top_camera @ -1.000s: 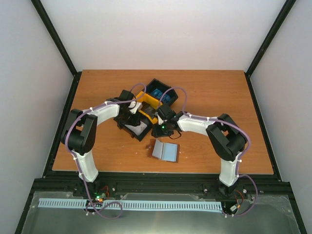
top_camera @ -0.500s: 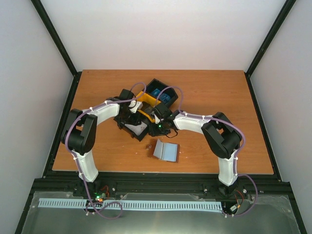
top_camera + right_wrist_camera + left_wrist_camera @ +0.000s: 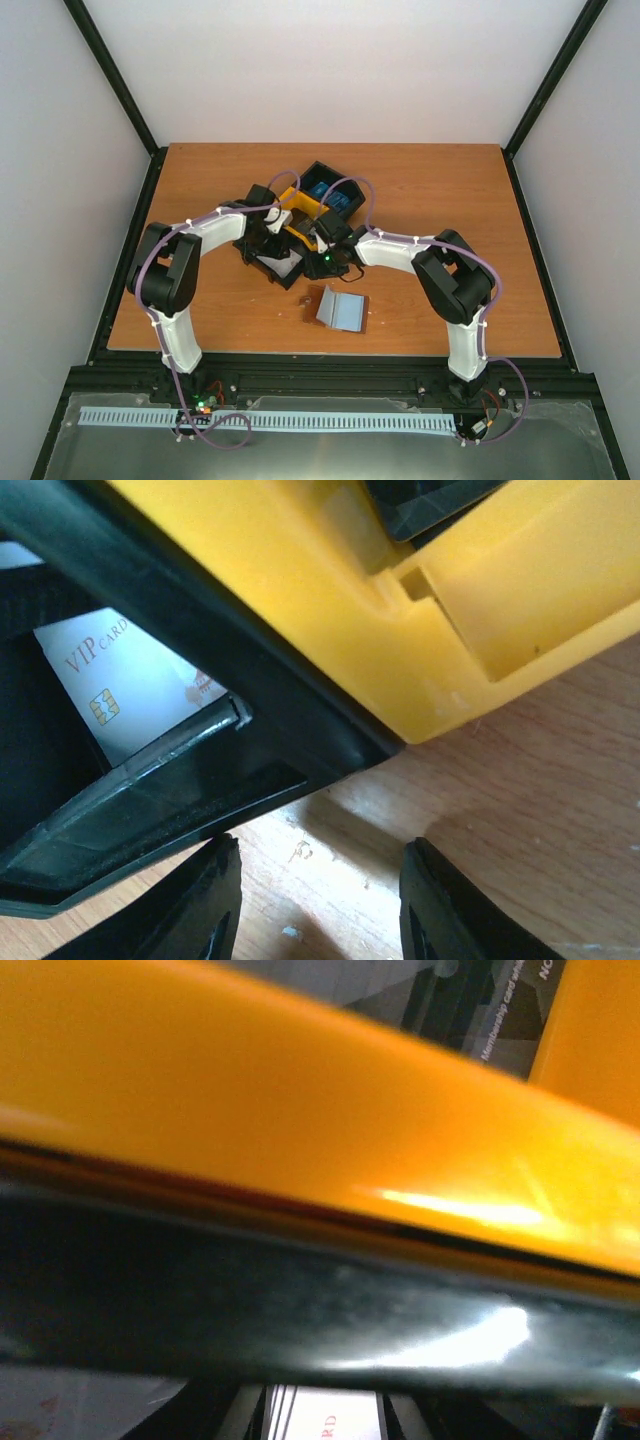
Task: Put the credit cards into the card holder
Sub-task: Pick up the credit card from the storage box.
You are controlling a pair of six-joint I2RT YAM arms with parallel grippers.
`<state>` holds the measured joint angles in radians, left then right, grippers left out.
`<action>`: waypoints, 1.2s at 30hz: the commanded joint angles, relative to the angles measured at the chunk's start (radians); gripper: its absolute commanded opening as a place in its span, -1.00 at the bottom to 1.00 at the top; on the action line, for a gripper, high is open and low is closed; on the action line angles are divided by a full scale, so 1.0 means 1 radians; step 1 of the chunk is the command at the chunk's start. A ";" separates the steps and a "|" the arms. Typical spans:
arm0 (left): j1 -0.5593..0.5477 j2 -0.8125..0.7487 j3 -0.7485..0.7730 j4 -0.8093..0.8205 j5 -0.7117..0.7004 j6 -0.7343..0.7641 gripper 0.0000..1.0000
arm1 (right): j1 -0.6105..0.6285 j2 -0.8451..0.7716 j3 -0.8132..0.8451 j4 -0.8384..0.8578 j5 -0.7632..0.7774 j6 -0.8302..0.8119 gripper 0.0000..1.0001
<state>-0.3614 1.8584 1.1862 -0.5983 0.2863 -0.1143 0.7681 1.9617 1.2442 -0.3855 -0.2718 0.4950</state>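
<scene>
The card holder (image 3: 337,308) lies open on the table, brown outside with pale blue-grey pockets up. White credit cards (image 3: 282,264) sit in the near black compartment of a black-and-yellow tray (image 3: 303,206); blue ones (image 3: 325,192) lie in the far compartment. My left gripper (image 3: 272,240) is down in the near compartment. Its wrist view is filled by the tray wall (image 3: 300,1100), with a white card (image 3: 325,1415) low between dark finger shapes; a grip cannot be made out. My right gripper (image 3: 320,900) stands open over bare wood beside the tray's corner, a VIP card (image 3: 120,680) just beyond it.
Dark membership cards (image 3: 480,1020) show past the yellow wall. The tray sits mid-table between both arms, the card holder just in front of it. Black frame rails border the wooden table (image 3: 450,200) on left, right and near sides.
My right gripper has slid left, closer to the tray's near corner, then stopped. The left arm has stayed in the near compartment.
</scene>
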 commanded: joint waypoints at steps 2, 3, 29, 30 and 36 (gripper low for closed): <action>-0.006 0.024 -0.024 0.004 0.017 0.003 -0.43 | 0.007 0.043 0.030 0.009 -0.013 0.009 -0.12; -0.007 0.025 -0.026 0.003 0.019 0.004 -0.44 | 0.008 0.044 0.034 0.010 -0.013 0.010 -0.12; -0.006 -0.077 -0.007 -0.090 0.153 -0.036 -0.72 | 0.008 0.066 0.052 0.009 -0.025 0.020 -0.12; -0.007 -0.081 -0.007 -0.092 0.155 -0.037 -0.72 | 0.008 0.066 0.051 0.010 -0.027 0.020 -0.12; -0.007 -0.100 -0.022 -0.095 0.192 -0.046 -0.74 | 0.008 0.068 0.051 0.013 -0.031 0.025 -0.12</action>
<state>-0.3531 1.7840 1.1751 -0.6399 0.3962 -0.1421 0.7681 1.9873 1.2823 -0.4068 -0.2955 0.4992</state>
